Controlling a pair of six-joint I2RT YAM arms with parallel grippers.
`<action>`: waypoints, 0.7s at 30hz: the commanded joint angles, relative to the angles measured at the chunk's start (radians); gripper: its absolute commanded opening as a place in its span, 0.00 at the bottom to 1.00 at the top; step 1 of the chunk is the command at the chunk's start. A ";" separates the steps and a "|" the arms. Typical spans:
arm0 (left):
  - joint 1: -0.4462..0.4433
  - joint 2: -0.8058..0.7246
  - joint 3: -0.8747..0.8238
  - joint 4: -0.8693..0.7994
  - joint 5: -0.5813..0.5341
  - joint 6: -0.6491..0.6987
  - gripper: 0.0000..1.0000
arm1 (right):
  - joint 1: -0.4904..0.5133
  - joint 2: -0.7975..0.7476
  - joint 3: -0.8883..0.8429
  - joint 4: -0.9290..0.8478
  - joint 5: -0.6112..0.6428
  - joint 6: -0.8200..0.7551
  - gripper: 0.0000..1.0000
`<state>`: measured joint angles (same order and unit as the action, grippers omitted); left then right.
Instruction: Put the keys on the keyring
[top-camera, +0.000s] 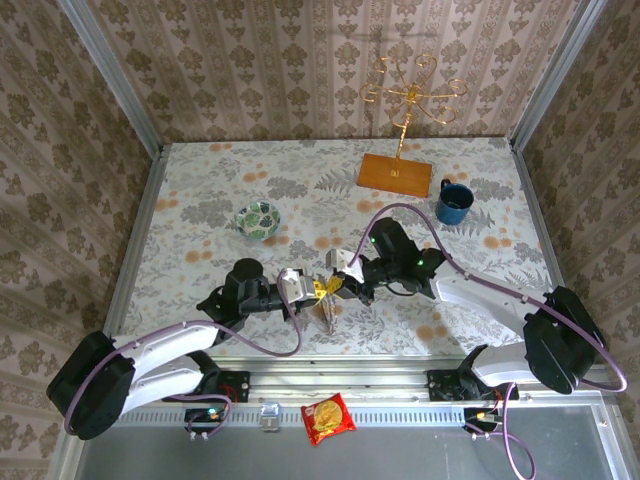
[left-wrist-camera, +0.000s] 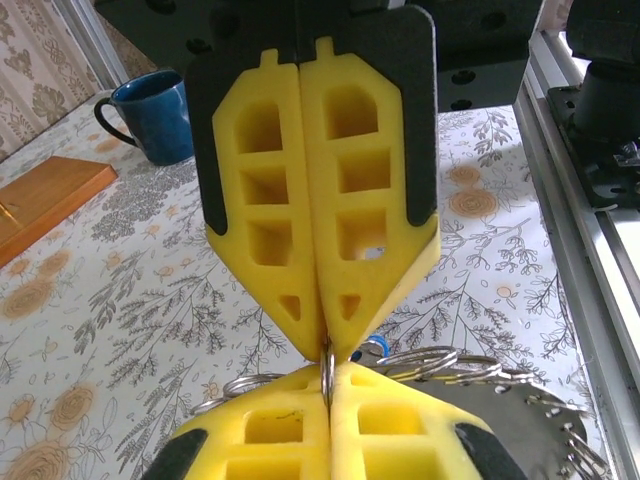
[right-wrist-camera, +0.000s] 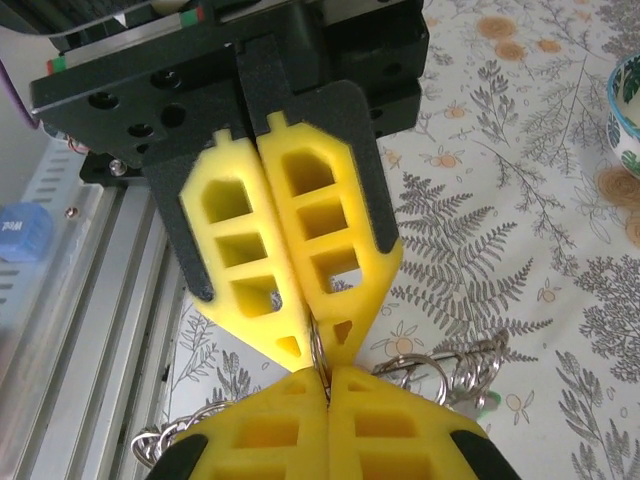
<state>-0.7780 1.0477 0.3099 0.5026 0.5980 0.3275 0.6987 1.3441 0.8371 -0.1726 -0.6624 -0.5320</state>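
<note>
L gripper (left-wrist-camera: 328, 388) & R gripper (right-wrist-camera: 327, 385) meet tip to tip over floral-cloth worktop (top-camera: 200, 190), near middle of its near edge. Both sets of yellow foam fingers (left-wrist-camera: 275, 428) are closed, no gap betw. pads. Each pinches the same thin wire loop, seen edge-on betw. the two tips. Loop belongs to flat grey metal keyring w/ wire coils along its rim (left-wrist-camera: 515, 428). Rest of keyring spreads out below & to one side of the pinch. Cannot tell if it rests on worktop or hangs clear.

Just beside pinch: small key w/ blue plastic head (left-wrist-camera: 375, 346), partly hidden by R fingers' tip. At outer end of coils: small key w/ green plastic head (right-wrist-camera: 488, 400), near the tips but apart from them. Whether either key is threaded is too small to tell.

Why so, prob.: wire is thin, so only the extreme tips can grip it. Two grips on one loop let one arm steady it while the other works the coil. Keys sit close, so threading path is short. Risk: loop slips from soft foam if either arm pulls.

Dark blue mug (top-camera: 453, 203) & green-patterned small bowl (top-camera: 258, 217) sit well apart toward far edge, out of the way.
</note>
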 joint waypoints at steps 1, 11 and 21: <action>-0.003 -0.015 0.050 -0.038 -0.008 0.027 0.15 | 0.021 0.013 0.075 -0.129 0.059 -0.078 0.00; -0.004 -0.006 0.153 -0.296 -0.046 0.131 0.14 | 0.083 0.041 0.197 -0.295 0.141 -0.179 0.00; -0.003 -0.016 0.142 -0.280 -0.018 0.127 0.00 | 0.047 -0.010 0.109 -0.117 0.100 -0.053 0.21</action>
<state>-0.7799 1.0466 0.4480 0.2085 0.5755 0.4477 0.7624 1.3708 0.9855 -0.3668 -0.5152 -0.6487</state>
